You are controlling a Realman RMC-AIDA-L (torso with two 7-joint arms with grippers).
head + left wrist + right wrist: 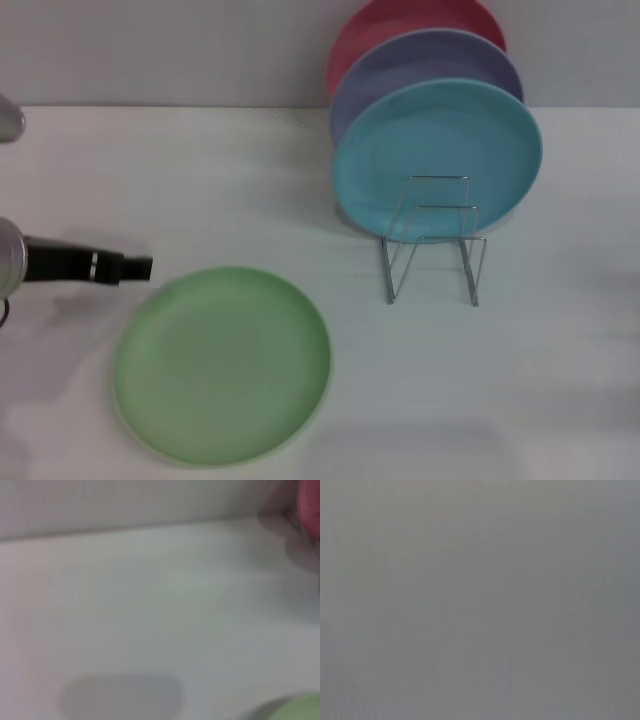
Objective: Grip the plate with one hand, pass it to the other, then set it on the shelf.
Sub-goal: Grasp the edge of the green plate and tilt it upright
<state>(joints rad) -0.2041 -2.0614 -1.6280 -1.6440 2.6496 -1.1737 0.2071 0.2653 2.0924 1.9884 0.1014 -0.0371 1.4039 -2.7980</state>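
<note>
The light green plate (222, 363) lies flat on the white table at the front left. A sliver of its rim shows in the left wrist view (300, 709). My left gripper (138, 267) reaches in from the left edge, just beyond the plate's far left rim, apart from it. The silver wire rack (432, 240) stands right of centre, with its front slots bare. The right gripper is out of view; the right wrist view shows only a plain grey surface.
A teal-blue plate (437, 156), a purple plate (420, 70) and a red plate (400, 25) stand upright one behind another in the rack, against the back wall. The red plate's edge shows in the left wrist view (310, 505).
</note>
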